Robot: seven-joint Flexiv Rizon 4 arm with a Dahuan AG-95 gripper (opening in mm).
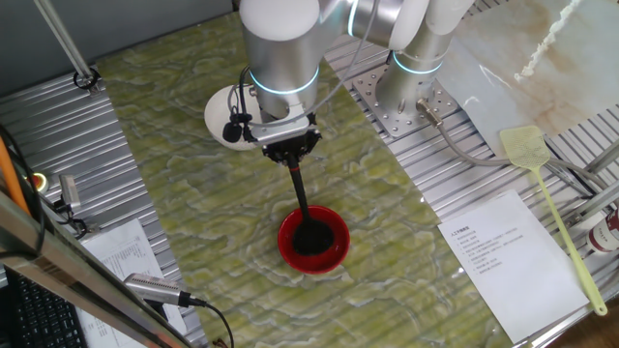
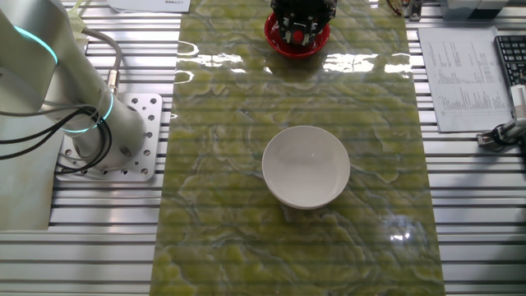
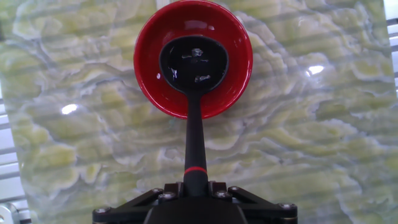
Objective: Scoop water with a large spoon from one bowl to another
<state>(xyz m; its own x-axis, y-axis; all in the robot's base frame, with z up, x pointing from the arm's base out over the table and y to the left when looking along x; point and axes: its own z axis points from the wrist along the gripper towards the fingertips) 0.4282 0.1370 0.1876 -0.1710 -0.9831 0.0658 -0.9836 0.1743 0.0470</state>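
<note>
The tabletop (image 1: pixel 193 193) has a green-and-yellow marble-look mat on it, w/ wavy lines all over. On both sides of the mat is ribbed silver metal. The mat is shiny: light spots show on it in the other fixed view and the hand view. The robot arm's base (image 2: pixel 123 136) is bolted to a metal plate w/ holes, just beside the mat. Off the mat lie a yellow fly swatter (image 1: pixel 551 208), a printed paper sheet (image 1: pixel 498 256) near it, and another paper sheet (image 1: pixel 121 256) on the far side. A keyboard (image 2: pixel 511 62) shows at the edge of the other fixed view.

The red bowl (image 1: pixel 313 241) sits on the mat. The white bowl (image 2: pixel 306 166) sits on the mat too, well apart from the red one.

The large spoon (image 3: pixel 194 68) is black. Its round scoop sits inside the red bowl, about in the middle. Its long thin handle runs straight from the scoop up to the gripper (image 1: pixel 290 153), tilted, not flat. In the hand view the handle points straight away from the camera, scoop at the far end. A thin red ring goes round the handle near the gripper.

The fingers pinch the top end of the handle.

Water (image 3: pixel 186 59) shows only as small shiny glints in the scoop; can't tell how much is there.
</note>
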